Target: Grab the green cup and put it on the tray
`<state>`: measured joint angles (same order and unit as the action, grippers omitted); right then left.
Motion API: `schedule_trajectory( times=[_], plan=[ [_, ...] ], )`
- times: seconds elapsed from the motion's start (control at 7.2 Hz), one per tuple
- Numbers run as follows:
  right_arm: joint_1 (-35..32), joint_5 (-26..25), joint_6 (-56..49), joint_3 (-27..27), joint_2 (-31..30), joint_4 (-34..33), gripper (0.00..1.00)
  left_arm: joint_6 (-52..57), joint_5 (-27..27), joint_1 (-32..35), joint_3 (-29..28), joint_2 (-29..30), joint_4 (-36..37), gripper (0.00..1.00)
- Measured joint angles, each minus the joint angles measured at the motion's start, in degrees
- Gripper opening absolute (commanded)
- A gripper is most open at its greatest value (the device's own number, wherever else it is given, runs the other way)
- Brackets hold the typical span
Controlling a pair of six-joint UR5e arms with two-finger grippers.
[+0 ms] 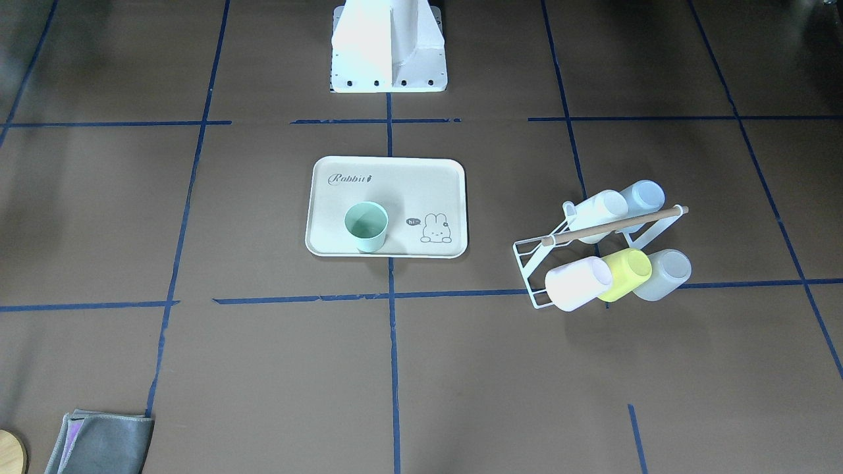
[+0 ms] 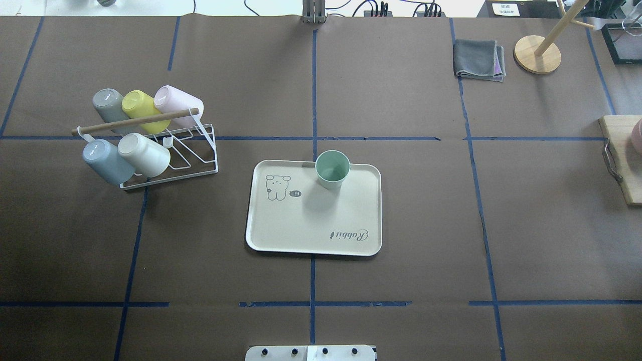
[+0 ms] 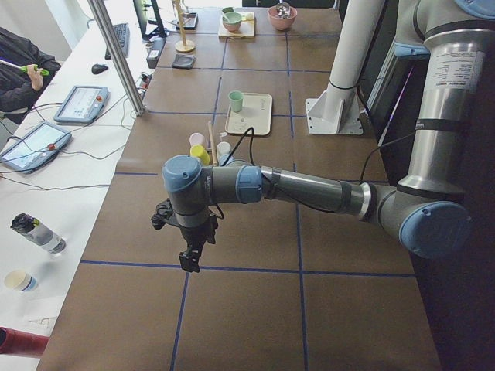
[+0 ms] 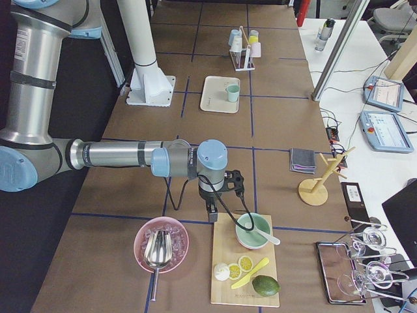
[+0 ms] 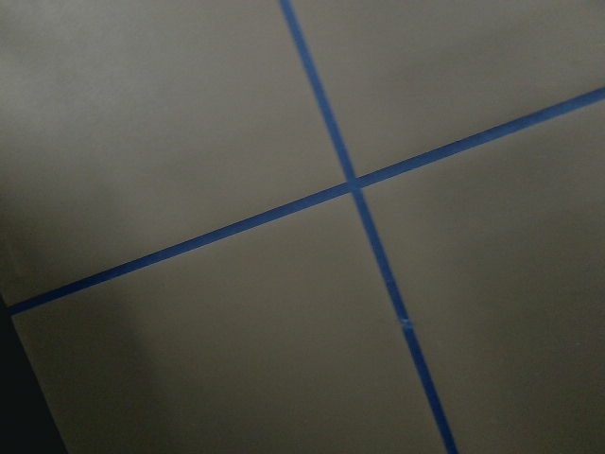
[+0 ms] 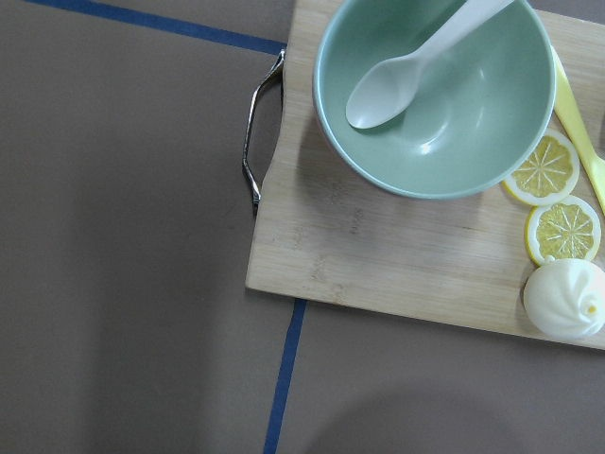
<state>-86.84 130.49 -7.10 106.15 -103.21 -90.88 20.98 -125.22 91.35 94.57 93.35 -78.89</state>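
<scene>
The brown paper-covered bench (image 2: 401,225) carries a cream rectangular plastic tray (image 2: 311,225) with rounded corners. Both arms hang well apart from it. The left gripper (image 3: 189,259) is wide open. Whether the right gripper (image 4: 213,212) is apart or together cannot be told. The small mint-green plastic cup (image 2: 332,169) stands upright on the tray, near its far rim.

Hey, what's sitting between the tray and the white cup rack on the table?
Nothing. In the overhead view only bare brown table covering separates the tray from the cup rack.
</scene>
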Motion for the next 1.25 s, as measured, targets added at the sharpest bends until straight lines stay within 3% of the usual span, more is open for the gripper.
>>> schedule_trajectory(
  times=[0.42,1.25],
  plan=[
    [0.00,0.03,0.06,0.02,-0.01,0.00,1.00,-2.82,-10.27,0.27,0.25,-5.38,-2.73,1.00],
    [0.00,0.32,1.54,-0.01,0.01,-0.01,1.00,-3.99,-11.81,0.12,0.58,-6.37,-2.78,1.00]
  ],
)
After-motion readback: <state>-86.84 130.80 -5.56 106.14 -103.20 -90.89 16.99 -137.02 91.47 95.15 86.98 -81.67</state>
